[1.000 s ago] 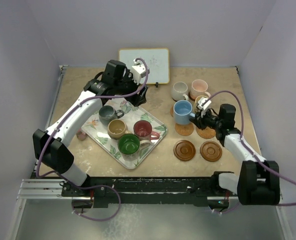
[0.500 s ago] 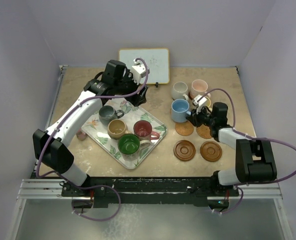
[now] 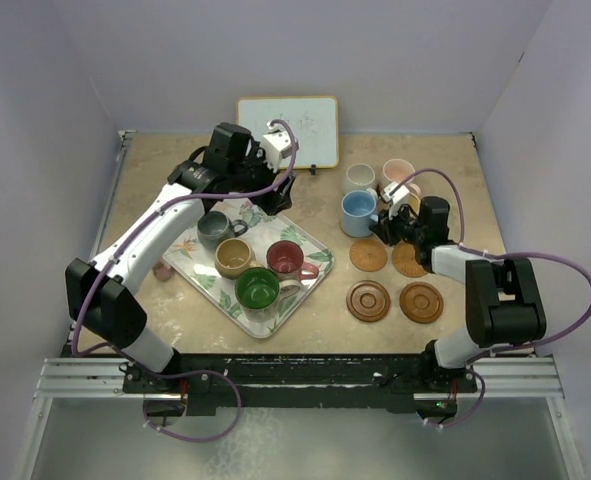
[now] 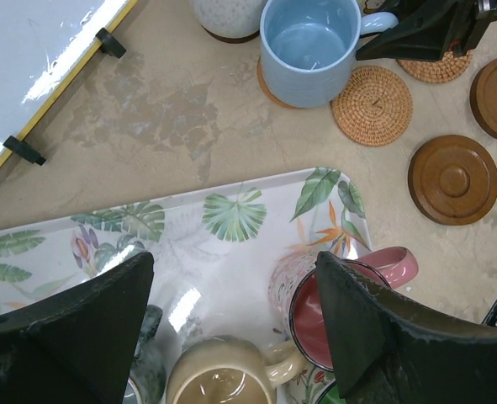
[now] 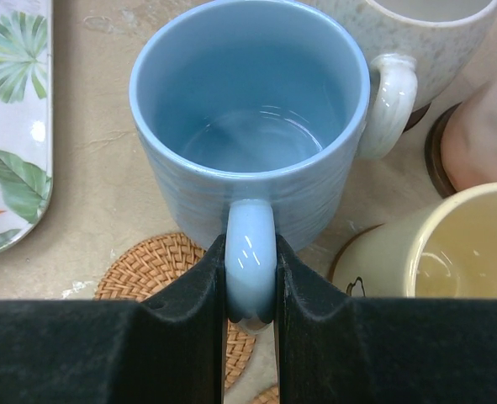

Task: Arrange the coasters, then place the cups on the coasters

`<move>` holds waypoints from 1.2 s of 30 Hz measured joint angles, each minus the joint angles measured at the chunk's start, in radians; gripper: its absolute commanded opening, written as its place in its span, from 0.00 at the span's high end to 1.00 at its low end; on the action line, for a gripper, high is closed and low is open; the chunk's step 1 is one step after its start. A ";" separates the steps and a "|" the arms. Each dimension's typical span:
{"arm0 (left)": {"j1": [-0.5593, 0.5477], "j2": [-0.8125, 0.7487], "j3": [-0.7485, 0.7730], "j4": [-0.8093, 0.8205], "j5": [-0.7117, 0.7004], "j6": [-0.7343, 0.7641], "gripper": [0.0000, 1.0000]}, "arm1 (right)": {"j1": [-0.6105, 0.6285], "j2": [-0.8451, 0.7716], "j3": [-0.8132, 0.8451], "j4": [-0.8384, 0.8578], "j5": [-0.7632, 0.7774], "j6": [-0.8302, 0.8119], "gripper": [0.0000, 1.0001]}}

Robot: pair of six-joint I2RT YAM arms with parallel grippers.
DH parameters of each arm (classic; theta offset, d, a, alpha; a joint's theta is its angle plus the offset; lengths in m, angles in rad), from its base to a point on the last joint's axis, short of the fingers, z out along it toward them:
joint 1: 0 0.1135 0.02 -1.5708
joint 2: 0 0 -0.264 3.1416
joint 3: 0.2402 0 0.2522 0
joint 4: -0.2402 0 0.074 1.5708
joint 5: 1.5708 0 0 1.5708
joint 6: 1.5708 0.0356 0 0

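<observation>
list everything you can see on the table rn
leaf-patterned rectangular tray: 1, white-green, centre-left
ceramic mugs on tray: 4, grey-blue, tan, red, green
ceramic mugs right of tray: 4, off-white, pink, light blue, yellow
round woven coasters: 2, light-brown, bare, beside light blue mug
round wooden coasters: 2 bare, dark brown, near right; more show under mugs
whiteboard: 1, yellow-framed, far edge
left gripper: open, over tray
right gripper: shut on light blue mug's handle

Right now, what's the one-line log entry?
left tool: open over tray | right tool: shut on blue cup handle | four cups on tray
</observation>
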 measured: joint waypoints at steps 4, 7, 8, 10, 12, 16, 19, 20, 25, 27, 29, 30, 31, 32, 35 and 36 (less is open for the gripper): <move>0.000 -0.002 -0.006 0.001 0.003 0.005 0.26 | 0.005 0.021 0.015 0.002 0.000 -0.003 1.00; 0.000 -0.002 -0.006 0.003 0.004 0.005 0.26 | 0.008 0.026 0.021 0.002 0.002 -0.007 1.00; 0.000 -0.003 -0.006 0.003 0.004 0.005 0.26 | 0.011 0.026 0.022 0.001 0.002 -0.009 1.00; 0.000 -0.003 -0.006 0.003 0.004 0.005 0.26 | 0.012 0.027 0.023 -0.001 0.002 -0.014 1.00; 0.000 -0.004 -0.006 0.003 0.004 0.005 0.26 | 0.013 0.028 0.029 -0.008 0.002 -0.021 1.00; 0.000 -0.007 -0.006 0.003 0.004 0.007 0.26 | 0.020 0.035 0.037 -0.015 0.002 -0.037 1.00; 0.000 -0.010 -0.006 0.004 0.004 0.008 0.26 | 0.023 0.035 0.038 -0.012 0.003 -0.039 1.00; 0.000 -0.011 -0.006 0.004 0.004 0.008 0.26 | 0.023 0.035 0.038 -0.012 0.003 -0.039 1.00; 0.000 -0.014 -0.008 0.004 0.005 0.010 0.26 | 0.023 0.033 0.038 -0.011 0.003 -0.029 1.00; 0.000 -0.018 -0.013 0.008 0.007 0.013 0.26 | 0.023 0.030 0.038 -0.007 0.003 -0.018 1.00; 0.000 -0.020 -0.019 0.008 0.008 0.015 0.26 | 0.024 0.025 0.038 -0.003 0.003 -0.010 1.00; 0.000 -0.020 -0.021 0.009 0.009 0.015 0.26 | 0.024 0.023 0.038 0.002 0.003 -0.006 1.00; 0.000 -0.020 -0.022 0.009 0.010 0.016 0.26 | 0.024 0.021 0.038 0.005 0.003 -0.002 1.00; 0.000 -0.020 -0.022 0.010 0.010 0.016 0.26 | 0.024 0.019 0.038 0.007 0.002 0.001 1.00; 0.000 -0.021 -0.023 0.011 0.011 0.016 0.26 | 0.024 0.019 0.038 0.010 0.003 0.005 1.00; 0.000 -0.021 -0.023 0.010 0.011 0.016 0.26 | 0.024 0.020 0.039 0.010 0.003 0.005 1.00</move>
